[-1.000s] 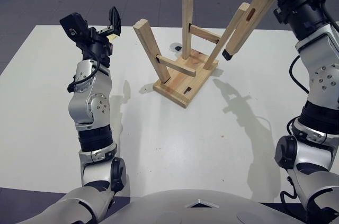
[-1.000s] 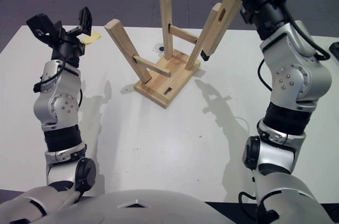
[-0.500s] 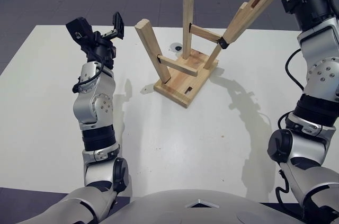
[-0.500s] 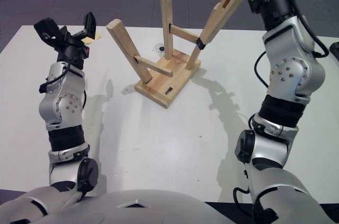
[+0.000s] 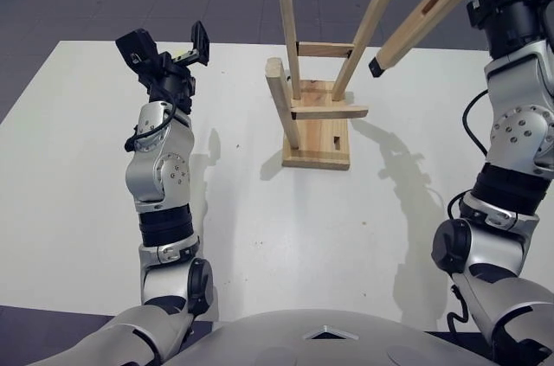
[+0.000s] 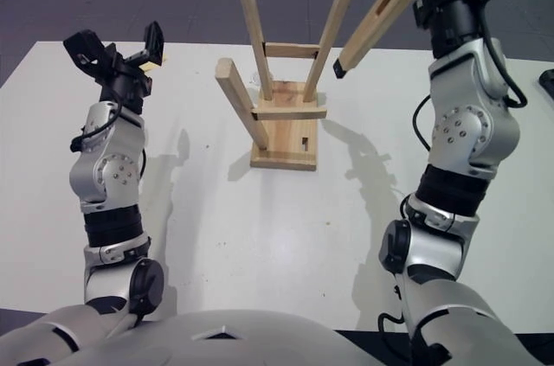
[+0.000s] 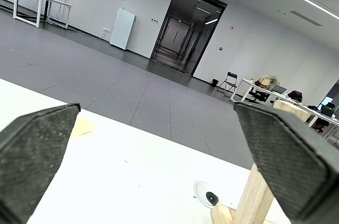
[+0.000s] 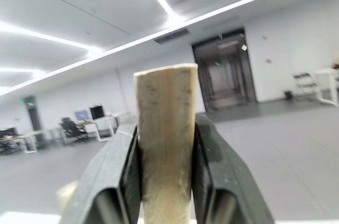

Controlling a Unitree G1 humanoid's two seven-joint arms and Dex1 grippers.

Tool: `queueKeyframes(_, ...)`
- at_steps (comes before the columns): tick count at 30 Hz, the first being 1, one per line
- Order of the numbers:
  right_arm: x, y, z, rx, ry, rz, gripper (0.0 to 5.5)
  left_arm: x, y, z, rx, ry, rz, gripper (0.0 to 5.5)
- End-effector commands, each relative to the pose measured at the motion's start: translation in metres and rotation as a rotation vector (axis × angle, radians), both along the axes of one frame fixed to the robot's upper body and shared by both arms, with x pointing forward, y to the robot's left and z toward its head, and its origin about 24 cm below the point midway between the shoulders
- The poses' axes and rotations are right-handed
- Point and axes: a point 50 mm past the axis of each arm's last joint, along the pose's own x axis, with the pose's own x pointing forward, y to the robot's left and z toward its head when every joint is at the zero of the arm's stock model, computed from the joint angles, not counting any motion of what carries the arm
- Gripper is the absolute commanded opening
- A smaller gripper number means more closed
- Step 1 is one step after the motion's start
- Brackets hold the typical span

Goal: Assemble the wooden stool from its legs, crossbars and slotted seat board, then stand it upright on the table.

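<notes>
- The left gripper (image 5: 167,42) is held up in the air over the far left part of the table (image 5: 69,167). Its jaws are wide open and there is nothing between them.
- In the left wrist view its two black pads (image 7: 32,150) stand far apart at the two sides. They touch nothing.
- A small yellow note (image 7: 79,127) lies on the table near the far edge, beyond this gripper.
- The stool (image 5: 316,98) stands upside down in the middle of the far part of the table, well apart from the left gripper.
- Its seat board (image 5: 316,148) lies flat on the table, and three legs (image 5: 288,37) stick up from it.
- One crossbar joins the two back legs, and one at the front is fixed only to the near left leg, its right end free.
- One slot (image 5: 336,137) in the board, on the near right side, is open.
- The fourth leg (image 5: 424,16) is in the air to the right of the stool, tilted, with its lower end down toward the stool. This end is just beside the stool's right leg, with a small gap between them.
- The right gripper (image 8: 165,144) is closed on the upper part of the fourth leg. Its two fingers (image 8: 130,166) press on opposite sides of the wood.
</notes>
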Motion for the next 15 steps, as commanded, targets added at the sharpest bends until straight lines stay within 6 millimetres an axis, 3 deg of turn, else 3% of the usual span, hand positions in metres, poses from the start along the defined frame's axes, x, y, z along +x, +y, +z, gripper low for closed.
queueKeyframes(1, -0.022, 0.015, -0.042, -0.017, 0.159, 0.019, 1.01, -0.008, -0.017, 0.0, -0.008, 0.005, -0.049, 5.4)
queueKeyframes(6, -0.041, 0.035, -0.052, 0.135, 0.202, 0.081, 1.01, -0.016, -0.034, 0.002, -0.021, 0.004, -0.085, 5.4)
queueKeyframes(15, -0.044, 0.038, -0.04, 0.26, 0.173, 0.083, 1.01, -0.02, -0.051, -0.003, -0.019, 0.026, -0.125, 5.4)
